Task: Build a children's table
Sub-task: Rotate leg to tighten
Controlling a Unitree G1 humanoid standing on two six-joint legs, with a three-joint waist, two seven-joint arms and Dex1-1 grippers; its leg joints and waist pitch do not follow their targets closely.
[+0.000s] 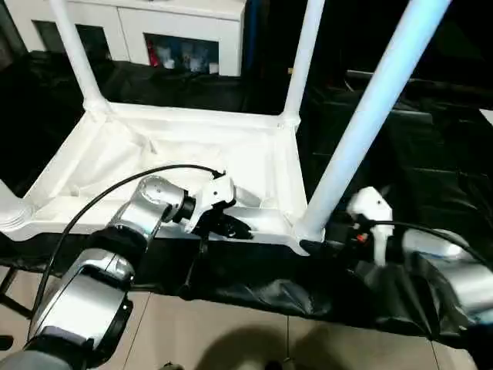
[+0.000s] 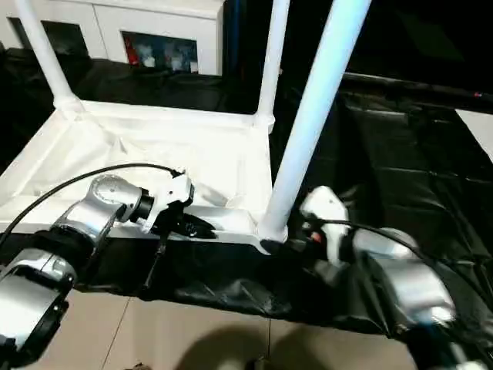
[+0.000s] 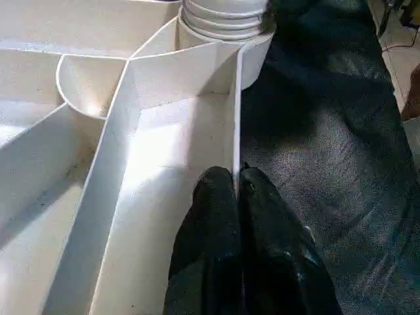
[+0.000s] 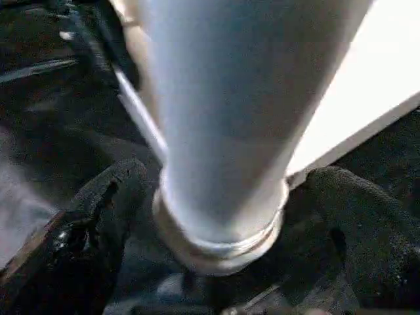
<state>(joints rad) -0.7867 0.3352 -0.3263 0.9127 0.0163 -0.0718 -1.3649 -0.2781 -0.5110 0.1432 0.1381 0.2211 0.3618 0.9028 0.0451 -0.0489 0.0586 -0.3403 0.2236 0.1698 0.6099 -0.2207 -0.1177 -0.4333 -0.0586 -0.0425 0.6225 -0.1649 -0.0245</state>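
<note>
My left fingers (image 3: 239, 197), closed, pinch the upturned children's table (image 1: 254, 150) rim; my right fingers (image 4: 216, 216), wide open and empty, flank the near upright leg (image 1: 362, 116) at its socket.

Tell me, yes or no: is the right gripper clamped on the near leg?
No. The right gripper stands open, its fingers on either side of the leg with gaps showing.

No lettering, label, brand mark or number can be read on anything here; the items on the far cabinet shelf (image 1: 179, 55) are perhaps printed, yet too blurred to make out.
</note>
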